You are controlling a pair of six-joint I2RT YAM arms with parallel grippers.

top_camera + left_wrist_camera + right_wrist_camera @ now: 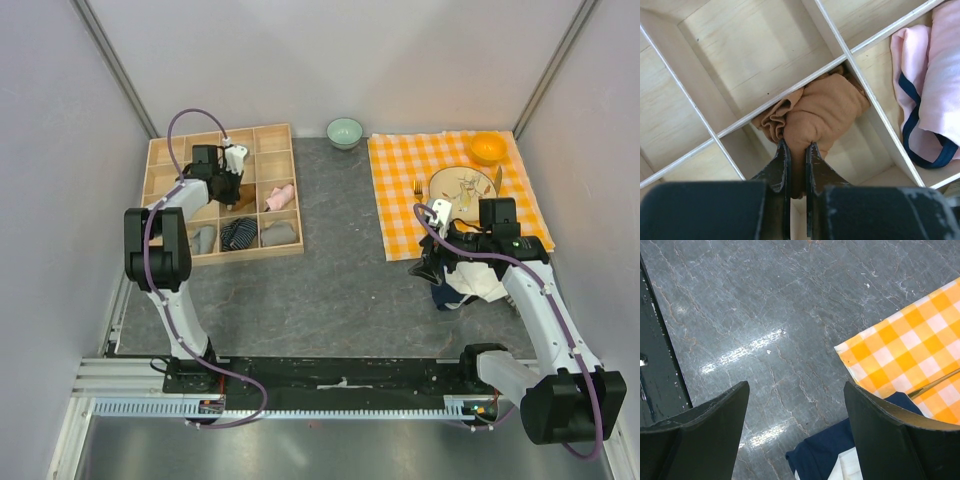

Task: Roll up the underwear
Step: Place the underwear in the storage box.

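Note:
The rust-brown underwear (822, 112) lies bunched in a middle compartment of the wooden divider box (293, 240), pressed against the cell's walls. My left gripper (797, 147) is shut on a fold of it; in the top view this gripper (231, 176) sits low over the box. A cream-white garment (478, 283) lies on a navy cloth (825, 455) at the near edge of the checked cloth, partly under my right arm. My right gripper (796, 385) hangs open over bare grey table just left of that pile, with nothing between its fingers.
In the box are a pink garment with navy trim (935, 95), a dark striped sock bundle (238, 233) and grey rolls (282, 232). The orange-and-white checked cloth (400, 200) carries a plate (462, 185) and an orange bowl (488, 147). A green bowl (345, 131) stands at the back.

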